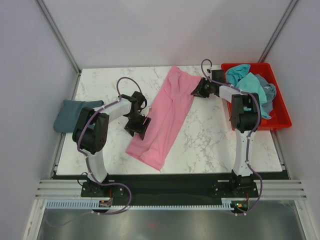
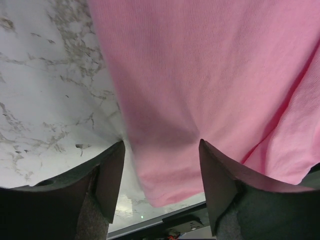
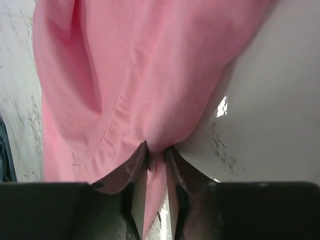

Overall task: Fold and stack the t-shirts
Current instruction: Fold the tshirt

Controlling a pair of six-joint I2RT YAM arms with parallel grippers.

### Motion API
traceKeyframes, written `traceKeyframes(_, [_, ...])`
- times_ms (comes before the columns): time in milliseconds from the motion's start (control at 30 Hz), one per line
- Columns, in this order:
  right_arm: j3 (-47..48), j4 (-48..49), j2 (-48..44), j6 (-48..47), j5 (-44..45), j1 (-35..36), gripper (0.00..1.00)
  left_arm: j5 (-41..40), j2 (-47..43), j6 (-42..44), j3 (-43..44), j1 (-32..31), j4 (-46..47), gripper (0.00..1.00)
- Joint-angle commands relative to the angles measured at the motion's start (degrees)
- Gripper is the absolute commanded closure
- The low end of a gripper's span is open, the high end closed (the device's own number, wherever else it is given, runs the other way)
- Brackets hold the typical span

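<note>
Left gripper (image 2: 161,145), fingers apart over the pink t-shirt (image 1: 167,110), should clamp its near-left edge squarely; right gripper (image 3: 156,147) pinches the far edge.

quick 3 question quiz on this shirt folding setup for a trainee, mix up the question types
1. True or false: the left gripper is shut on the pink t-shirt.
2. Multiple choice: the right gripper is A) open above bare marble, B) shut on the pink t-shirt, C) out of every view.
3. Fill in: seen from the top camera, the slate-blue shirt lies at the table's ___ edge.
Key: 1 false, its fingers stand apart; 2 B; 3 left.
</note>
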Motion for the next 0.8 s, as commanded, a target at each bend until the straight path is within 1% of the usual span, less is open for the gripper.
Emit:
traceKeyframes(0, [2.77,-2.09,2.22,-2.23,4.1,0.43,0.74,2.15,-0.33,-2.95,-1.29,-0.05,-0.79,0.33])
traceKeyframes(67, [3.65,-2.62,2.75,-2.67,4.29,0.43,0.75,2.59,-0.51,-3.05,-2.08,0.04,-0.78,0.38])
traceKeyframes(167, [4.88,-2.62,3.54,-3.02,4.64,0.61,0.78,2.85,-0.69,-3.06,-2.96,-0.05,-0.52,0.49])
traceKeyframes(200, [5.32,-2.62,3.63,-3.02,4.72,0.7,0.79,3.02,-0.69,-3.05,-3.22,-0.05,-0.61,0.61])
traceKeyframes(233, [6.28,-2.62,3.89,-3.28,4.9,0.78,0.83,3.55,-0.77,-2.97,-3.75,-0.05,-0.61,0.68])
traceKeyframes(300, [7.6,-2.71,4.86,-3.55,4.9,1.14,0.86,4.17,-1.13,-2.7,-4.45,-0.05,-0.52,0.8])
traceKeyframes(400, [10.24,-2.71,6.44,-3.9,5.34,1.57,0.86,5.57,-1.91,-2.53,-5.68,-0.4,-0.43,0.97])
traceKeyframes(533, [14.01,-2.62,8.81,-4.16,6.22,2.1,0.86,8.56,-3.67,-2.09,-8.05,-2.33,-0.52,0.98])
traceKeyframes(633, [16.12,-2.54,9.95,-4.25,6.66,2.72,0.86,9.7,-5.25,-2.09,-8.85,-6.62,-0.43,0.98])
traceKeyframes(767, [19.03,-2.18,11.98,-4.25,6.92,3.6,0.86,9.27,-5.26,-2.09,-8.06,-10.94,-0.17,0.98])
